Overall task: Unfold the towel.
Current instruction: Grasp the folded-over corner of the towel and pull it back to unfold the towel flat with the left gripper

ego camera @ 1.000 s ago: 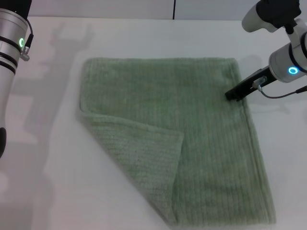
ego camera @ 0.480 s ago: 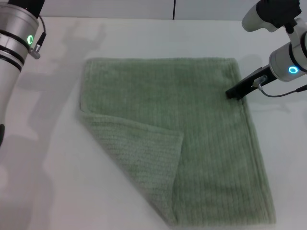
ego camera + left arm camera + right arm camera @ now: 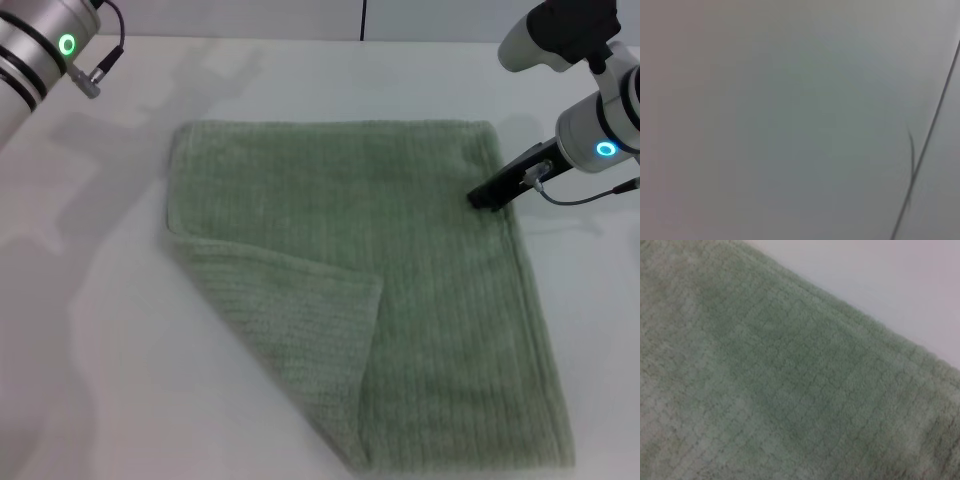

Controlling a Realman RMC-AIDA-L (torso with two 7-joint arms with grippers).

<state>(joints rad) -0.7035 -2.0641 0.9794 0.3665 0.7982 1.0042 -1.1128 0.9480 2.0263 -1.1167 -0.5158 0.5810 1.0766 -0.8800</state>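
Note:
The sage-green towel (image 3: 420,260) lies flat on the white table (image 3: 90,380). Its near left corner is folded over onto the cloth as a triangular flap (image 3: 290,320) that shows the paler underside. My right gripper (image 3: 488,196) rests at the towel's right edge, near its far right corner. The right wrist view shows the towel's ribbed cloth (image 3: 765,390) and its hemmed edge up close, with bare table (image 3: 880,280) beyond. My left arm (image 3: 40,50) is raised at the far left, away from the towel, and its gripper is out of view.
The table's back edge meets a pale wall with a dark vertical seam (image 3: 362,20). The left wrist view shows only a blank pale surface with a thin dark line (image 3: 920,155). Bare table surrounds the towel on the left and right.
My left arm has swung back toward the far left corner. The right arm and the towel have not moved.

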